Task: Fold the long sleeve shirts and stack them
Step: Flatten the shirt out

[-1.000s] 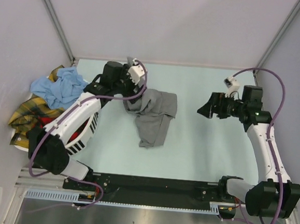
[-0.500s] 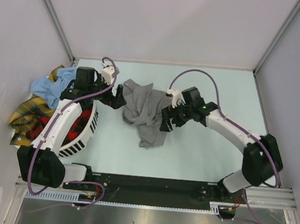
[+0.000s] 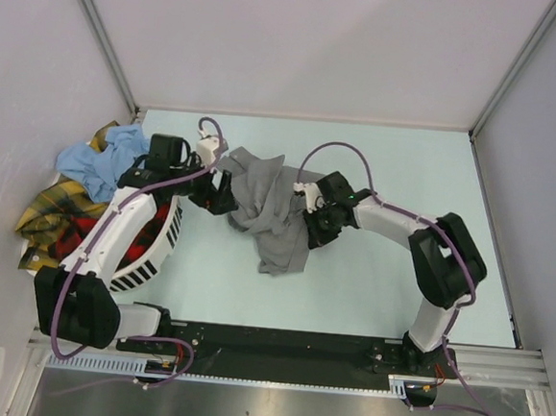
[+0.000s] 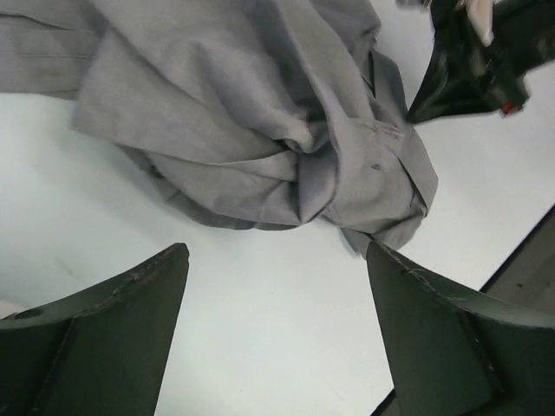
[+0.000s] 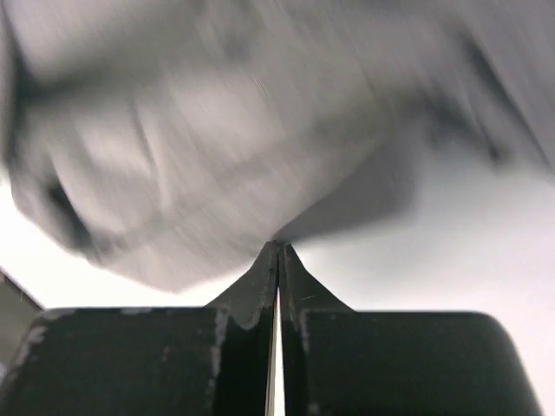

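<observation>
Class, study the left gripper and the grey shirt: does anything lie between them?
Nothing visible does. In the left wrist view the open left gripper faces the crumpled grey shirt across only bare table. The right gripper sits at the shirt's far side.

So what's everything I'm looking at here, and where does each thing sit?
grey shirt: one, mid-grey, crumpled mid-table
light blue shirt: one, light blue, heaped at the far left
yellow plaid shirt: one, yellow plaid, left edge, under the blue one
red-and-black shirt: one, red and black, in the basket
basket: one, white, slotted, near left
table: one, pale green
cables: two, purple, along the arms
left claw: one, black, open, at the grey shirt's left side
right claw: one, black, shut, tips at the grey shirt's right edge
</observation>
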### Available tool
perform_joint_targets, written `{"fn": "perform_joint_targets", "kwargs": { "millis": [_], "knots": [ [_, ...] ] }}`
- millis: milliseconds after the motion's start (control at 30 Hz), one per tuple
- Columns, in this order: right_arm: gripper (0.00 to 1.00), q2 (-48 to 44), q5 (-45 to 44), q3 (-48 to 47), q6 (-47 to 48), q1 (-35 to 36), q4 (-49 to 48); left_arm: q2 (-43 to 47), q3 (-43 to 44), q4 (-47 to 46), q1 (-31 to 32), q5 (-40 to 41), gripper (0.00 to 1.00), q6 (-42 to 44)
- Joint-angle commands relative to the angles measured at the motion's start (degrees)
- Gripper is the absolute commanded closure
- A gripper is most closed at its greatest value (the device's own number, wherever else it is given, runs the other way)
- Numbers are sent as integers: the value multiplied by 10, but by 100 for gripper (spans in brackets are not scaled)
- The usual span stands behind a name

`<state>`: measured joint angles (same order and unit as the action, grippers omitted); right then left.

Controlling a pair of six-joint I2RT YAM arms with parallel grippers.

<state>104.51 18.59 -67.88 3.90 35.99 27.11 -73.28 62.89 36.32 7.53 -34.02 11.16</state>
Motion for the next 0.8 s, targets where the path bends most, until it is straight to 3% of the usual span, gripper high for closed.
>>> {"fn": "perform_joint_targets", "kwargs": {
  "millis": [0, 133, 233, 300, 333, 467, 600, 767],
  "knots": [
    [100, -121, 69, 52, 52, -63, 52, -10, -15, -30, 91, -6, 11, 14],
    [100, -218, 98, 102, 73, -89, 86, -49, -7, -103, 193, 71, 9, -33],
    [98, -227, 100, 112, 48, -101, 80, -115, 34, -143, 214, 140, 10, -65],
    [86, -216, 118, 109, 25, -115, 57, -156, 58, -143, 214, 161, 14, -76],
    [64, -209, 124, 107, -12, -118, 46, -163, 75, -139, 214, 170, 16, -74],
    [38, -143, 144, 98, -95, -123, -26, -153, 74, -139, 214, 171, 22, -60],
    [36, -72, 157, 84, -141, -122, -91, -141, 68, -136, 211, 172, 22, -54],
    [43, -19, 211, 78, -182, -123, -165, -165, 63, -143, 198, 136, 20, -83]
  ]
}}
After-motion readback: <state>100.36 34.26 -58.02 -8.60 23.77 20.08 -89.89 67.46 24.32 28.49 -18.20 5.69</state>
